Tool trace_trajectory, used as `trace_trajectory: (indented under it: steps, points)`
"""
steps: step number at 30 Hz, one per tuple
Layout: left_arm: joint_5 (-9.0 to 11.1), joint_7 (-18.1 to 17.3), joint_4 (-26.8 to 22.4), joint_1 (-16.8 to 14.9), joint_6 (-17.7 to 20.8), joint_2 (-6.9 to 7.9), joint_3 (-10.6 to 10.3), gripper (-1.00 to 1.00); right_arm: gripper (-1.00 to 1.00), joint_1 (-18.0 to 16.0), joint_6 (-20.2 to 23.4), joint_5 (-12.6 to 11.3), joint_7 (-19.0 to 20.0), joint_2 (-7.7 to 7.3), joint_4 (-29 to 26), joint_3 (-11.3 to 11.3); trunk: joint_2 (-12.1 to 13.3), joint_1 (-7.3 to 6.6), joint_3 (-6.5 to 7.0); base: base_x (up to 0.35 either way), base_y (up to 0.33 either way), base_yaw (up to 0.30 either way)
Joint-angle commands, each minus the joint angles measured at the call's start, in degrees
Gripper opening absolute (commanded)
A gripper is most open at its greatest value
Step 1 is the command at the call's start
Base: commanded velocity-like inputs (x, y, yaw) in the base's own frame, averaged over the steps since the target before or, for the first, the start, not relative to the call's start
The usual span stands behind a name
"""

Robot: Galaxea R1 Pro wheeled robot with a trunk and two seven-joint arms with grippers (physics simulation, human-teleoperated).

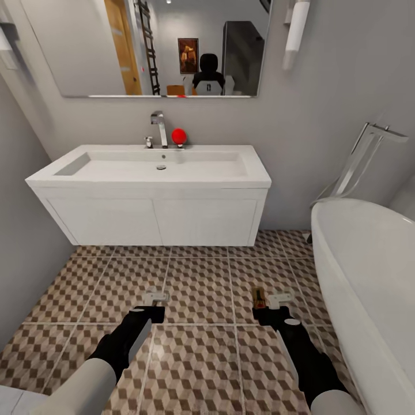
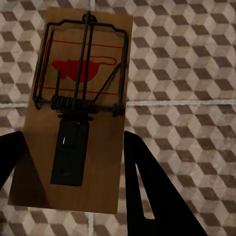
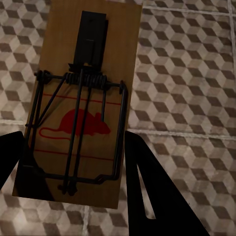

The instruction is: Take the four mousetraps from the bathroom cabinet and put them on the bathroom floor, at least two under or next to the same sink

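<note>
- The left gripper (image 1: 154, 298) hangs low over the bathroom floor (image 1: 199, 346), in front of the white sink cabinet (image 1: 153, 222). Its fingers (image 2: 152, 196) are clenched on the sides of a mousetrap (image 2: 81, 113), a brown board with a dark wire spring and a red mouse print, shown against the cube-patterned tiles in the left wrist view.
- The right gripper (image 1: 271, 302) hangs over the floor just beside the white bathtub (image 1: 369, 288). Its fingers (image 3: 150, 191) grasp a second mousetrap (image 3: 83, 108), held by its edges; in the head view its brown end (image 1: 259, 298) sticks out ahead of the gripper.
- Both traps are held clear of the tiles as far as can be told; how near they are to the floor cannot be judged.
- The wall-hung sink (image 1: 155, 167) stands ahead, with open floor beneath it, a chrome faucet (image 1: 159, 128) and a red round object (image 1: 178, 136) on its back ledge.
- A mirror (image 1: 173, 46) hangs above the sink.
- A chrome tub filler (image 1: 360, 158) rises between the tub and the wall.
</note>
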Motion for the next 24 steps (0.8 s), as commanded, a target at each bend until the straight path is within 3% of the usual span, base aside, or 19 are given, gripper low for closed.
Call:
trace_trajectory:
  steps: [1,11,17,24]
  points:
    - [0.38,0.51,-0.08,-0.02,0.29,0.06,-0.33,-1.00,-1.00,-0.01,0.30,0.29,0.23,0.07,-0.08,-0.17,-0.44,0.22,-0.32,0.000,0.000,0.000]
    - [0.31,0.47,-1.26,-0.01,0.14,0.07,-0.35,-1.00,-1.00,-0.03,-0.41,0.29,0.28,0.07,-0.05,-0.12,-4.45,2.42,-3.02,0.000,0.000,0.000]
    - [0.31,0.47,-6.22,-0.02,0.47,0.10,-0.36,-1.00,-1.00,-0.04,-0.49,0.33,0.08,0.07,-0.12,0.13,-6.86,3.73,-4.64,0.000,0.000,0.000]
    - [0.30,0.47,-7.48,-0.01,0.55,0.23,-0.40,-1.00,-1.00,-0.03,-0.49,0.34,0.06,0.11,-0.14,0.18,-9.66,5.27,-6.53,0.000,0.000,0.000]
